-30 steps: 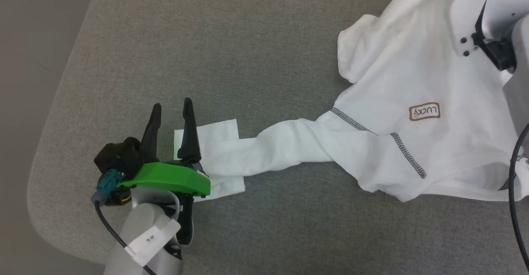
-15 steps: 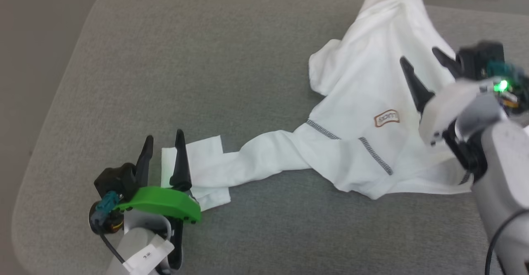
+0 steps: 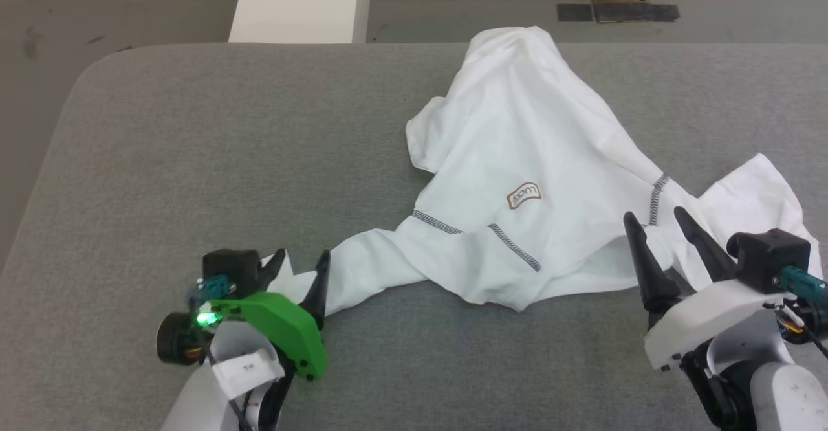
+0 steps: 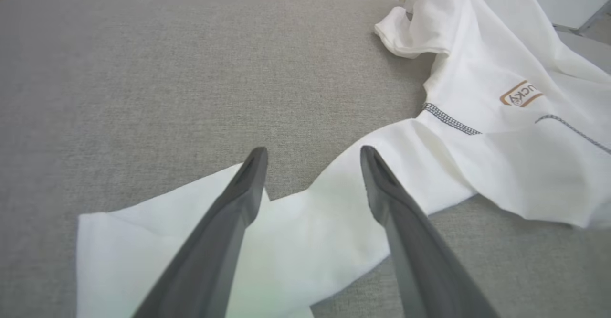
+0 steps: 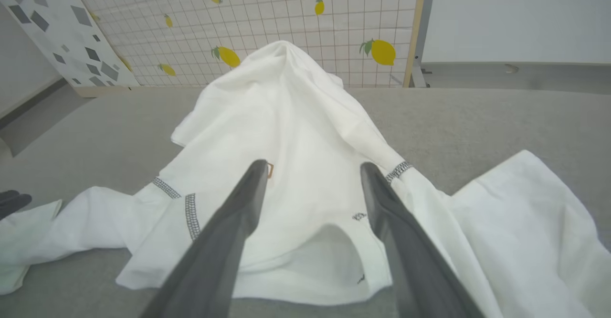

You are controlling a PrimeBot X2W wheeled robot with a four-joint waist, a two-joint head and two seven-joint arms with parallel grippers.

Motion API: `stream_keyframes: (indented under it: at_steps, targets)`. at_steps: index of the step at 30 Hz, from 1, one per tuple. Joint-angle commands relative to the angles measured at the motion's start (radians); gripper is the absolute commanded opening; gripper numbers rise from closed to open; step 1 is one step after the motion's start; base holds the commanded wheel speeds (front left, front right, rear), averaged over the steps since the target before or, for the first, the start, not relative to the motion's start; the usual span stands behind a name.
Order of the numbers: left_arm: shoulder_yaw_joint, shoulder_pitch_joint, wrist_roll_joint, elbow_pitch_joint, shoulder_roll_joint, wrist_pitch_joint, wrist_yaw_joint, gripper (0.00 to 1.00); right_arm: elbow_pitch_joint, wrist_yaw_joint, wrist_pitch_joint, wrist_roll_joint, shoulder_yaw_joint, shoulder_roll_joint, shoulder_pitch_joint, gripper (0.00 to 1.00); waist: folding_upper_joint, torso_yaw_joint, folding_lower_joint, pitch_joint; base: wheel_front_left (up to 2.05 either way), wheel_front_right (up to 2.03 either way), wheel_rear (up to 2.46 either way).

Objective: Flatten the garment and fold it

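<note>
Nearest the viewer at lower left, the left gripper (image 3: 302,256) had its fingers spread wide over the flat sleeve end of the garment (image 3: 517,140), clasping nothing. At lower right, the right gripper (image 3: 652,215) was spread just as wide, also empty, above the garment's near edge. The garment lay crumpled on a grey padded table (image 3: 194,146), one sleeve stretched out leftward and its far part bunched into a peak. Beyond the table stood a white box (image 3: 297,4).

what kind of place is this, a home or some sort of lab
Probably a robot test room rather than a home: a grey padded table holds a white T-shirt, a lemon-print grid panel stands behind it, and a plain white box sits on bare floor beyond.
</note>
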Motion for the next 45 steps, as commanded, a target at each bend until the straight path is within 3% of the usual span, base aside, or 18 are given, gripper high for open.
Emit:
stream_keyframes:
  at_steps: [1,9,16,19,20,22,27,33,37,42,45]
  targets:
    - [-0.014,-0.028,0.011,-0.01,0.012,0.024,-0.016,1.0,-0.023,-0.002,0.008,-0.01,-0.001,0.01,0.018,1.0,0.0,-0.025,0.0001,-0.002,0.0,0.0,0.0]
    - [-0.077,-0.126,0.029,0.029,0.051,0.21,-0.046,1.0,-0.089,-0.002,0.034,-0.018,0.014,0.031,0.039,1.0,0.0,-0.067,0.0001,0.035,0.0,0.0,0.0]
    - [-0.097,-0.192,0.077,0.111,0.093,0.365,0.001,1.0,-0.087,-0.002,0.029,-0.017,0.03,0.036,0.021,1.0,0.0,-0.102,0.0001,0.072,0.0,0.0,0.0]
    - [-0.115,-0.193,0.071,0.132,0.101,0.437,-0.009,1.0,-0.081,-0.002,0.026,-0.013,0.035,0.037,0.017,1.0,0.0,-0.11,0.0001,0.08,0.0,0.0,0.0]
    - [-0.118,-0.188,0.053,0.134,0.097,0.464,-0.019,0.45,-0.079,-0.002,0.024,-0.012,0.035,0.037,0.017,1.0,0.0,-0.111,0.0001,0.081,0.0,0.0,0.0]
    - [-0.123,-0.177,0.025,0.131,0.091,0.507,-0.033,0.0,-0.078,-0.002,0.023,-0.01,0.032,0.037,0.017,1.0,0.0,-0.112,0.0001,0.082,0.0,0.0,0.0]
    - [-0.133,-0.154,-0.008,0.091,0.095,0.539,-0.056,0.0,-0.074,-0.002,0.023,-0.012,0.019,0.038,0.016,1.0,0.0,-0.103,0.0001,0.071,0.0,0.0,0.0]
    - [-0.1,-0.142,-0.001,-0.012,0.09,0.343,-0.053,0.0,-0.072,-0.002,0.026,-0.018,0.013,0.038,0.021,1.0,0.0,-0.079,0.0001,0.029,0.0,0.0,0.0]
    - [-0.091,-0.065,-0.045,-0.126,0.088,0.291,-0.067,0.0,-0.079,-0.002,0.037,-0.018,0.005,0.038,0.042,1.0,0.0,-0.065,0.0001,-0.01,0.0,0.0,0.0]
    - [-0.108,0.09,-0.088,-0.282,0.126,0.349,-0.067,0.0,-0.096,-0.002,0.048,-0.012,-0.013,0.038,0.066,1.0,0.0,-0.047,0.0001,-0.038,0.0,0.0,0.0]
    - [-0.131,0.196,-0.115,-0.346,0.157,0.438,-0.055,0.0,-0.106,-0.002,0.053,-0.009,-0.03,0.039,0.079,1.0,0.0,-0.033,0.0001,-0.044,0.0,0.0,0.0]
